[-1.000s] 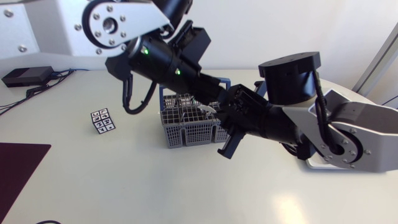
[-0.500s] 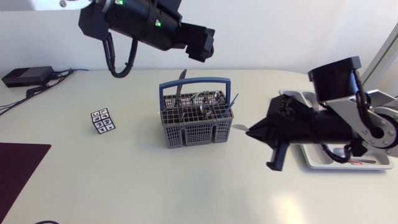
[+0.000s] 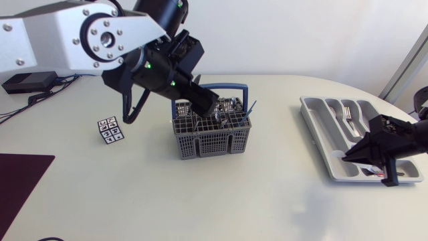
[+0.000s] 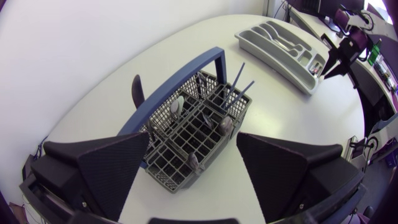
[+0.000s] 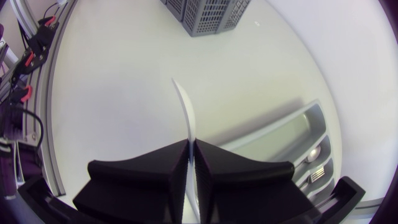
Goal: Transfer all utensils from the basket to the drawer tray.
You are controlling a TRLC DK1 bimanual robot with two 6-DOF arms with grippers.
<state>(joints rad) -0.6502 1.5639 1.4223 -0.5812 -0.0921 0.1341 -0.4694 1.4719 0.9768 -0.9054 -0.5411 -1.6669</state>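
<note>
Basket (image 3: 204, 140) grey mesh, blue handle; right gripper (image 5: 191, 144) pinches thin pale utensil (image 5: 188, 115).

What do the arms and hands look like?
Left arm: silver-grey links with a bolted round flange, black forearm with green lights, looped black cable. Right arm: only a black section shows. Left hand and right hand: matte black, two broad wedge fingers each.

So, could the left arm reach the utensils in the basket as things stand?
Probably yes: its open end effector hangs just above the basket, whose utensils stand uncovered; only the blue handle arching over the middle might interfere.
</note>
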